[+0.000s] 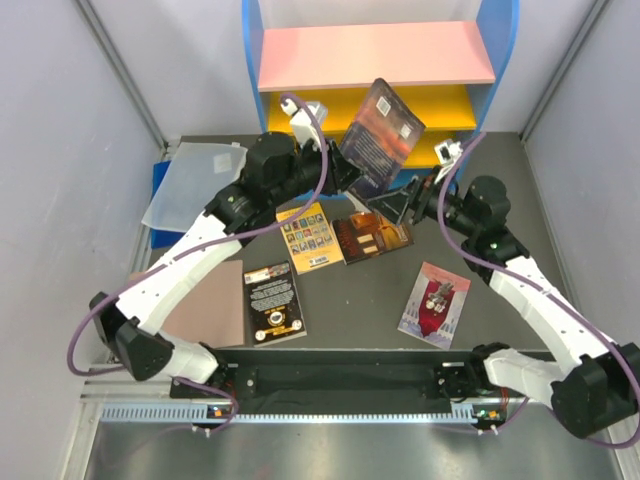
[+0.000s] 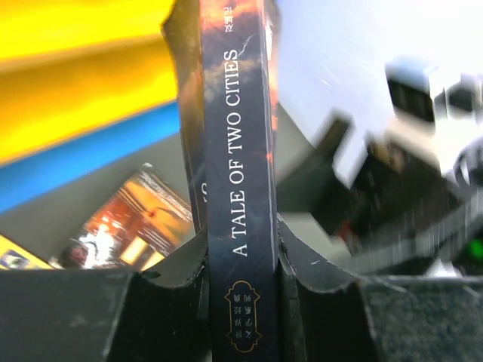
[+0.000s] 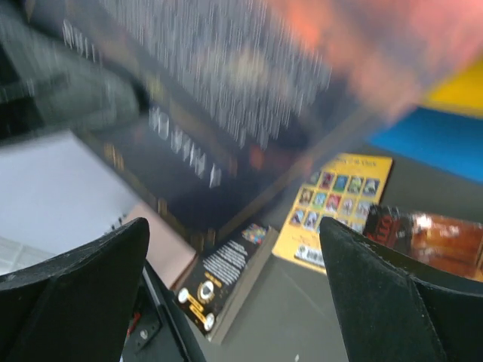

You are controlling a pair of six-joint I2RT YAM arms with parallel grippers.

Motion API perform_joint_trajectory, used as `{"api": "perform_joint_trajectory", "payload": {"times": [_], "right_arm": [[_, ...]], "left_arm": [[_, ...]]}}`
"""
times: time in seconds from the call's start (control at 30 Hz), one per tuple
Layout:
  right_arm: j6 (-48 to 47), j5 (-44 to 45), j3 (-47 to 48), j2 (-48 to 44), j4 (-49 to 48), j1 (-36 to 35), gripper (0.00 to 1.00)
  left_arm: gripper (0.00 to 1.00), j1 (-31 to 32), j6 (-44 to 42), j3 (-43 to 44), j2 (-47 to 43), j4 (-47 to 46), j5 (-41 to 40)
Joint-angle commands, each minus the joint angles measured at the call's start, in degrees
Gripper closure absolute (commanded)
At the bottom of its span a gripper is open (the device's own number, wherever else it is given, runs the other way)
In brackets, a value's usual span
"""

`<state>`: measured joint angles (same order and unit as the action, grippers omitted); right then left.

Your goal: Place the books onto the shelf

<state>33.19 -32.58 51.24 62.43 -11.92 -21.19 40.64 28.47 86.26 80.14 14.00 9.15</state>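
Left gripper [image 2: 241, 253] pinches the book [image 1: 383, 130] by its spine, tilted just before the shelf [image 1: 380, 55], right gripper [image 3: 232, 234] spread beside it; we should level it, then slide it onto the yellow board [image 1: 300, 105].

The spine of the blue-orange sunset book [image 2: 241, 188] reads "A TALE OF TWO CITIES".

Raised before shelf [image 1: 378, 55], over back of table [image 1: 350, 300]: A Tale of Two Cities paperback [image 1: 382, 135]. In front of it on table: picture-grid book [image 1: 305, 237] left, glow-cover book [image 1: 372, 236] just beside on right. Nearer row, left to right: cardboard sheet [image 1: 215, 305], emblem-cover book [image 1: 273, 301] just beside it, figure-cover book [image 1: 434, 304] well apart; plastic folder [image 1: 195, 183] at far left back.
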Motion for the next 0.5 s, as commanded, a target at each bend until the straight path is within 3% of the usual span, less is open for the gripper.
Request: {"api": "perform_joint_trajectory", "payload": {"times": [0.0,0.1,0.47], "right_arm": [[-3.92,2.25,-4.74,-3.81,1.73,-0.61,0.05],[-3.22,2.87,-9.04,-5.74,0.06,-0.69,0.01],[-4.01,8.49,-18.98,-4.52,-4.68,-4.02,0.00]], "left_arm": [[1.00,-2.23,-1.67,9.53,2.21,-9.34,-3.87],[1.00,-3.20,-0.17,13.66,4.85,-11.18,-3.70],[1.00,-8.91,13.35,24.83,13.54,-21.90,5.26]]}}
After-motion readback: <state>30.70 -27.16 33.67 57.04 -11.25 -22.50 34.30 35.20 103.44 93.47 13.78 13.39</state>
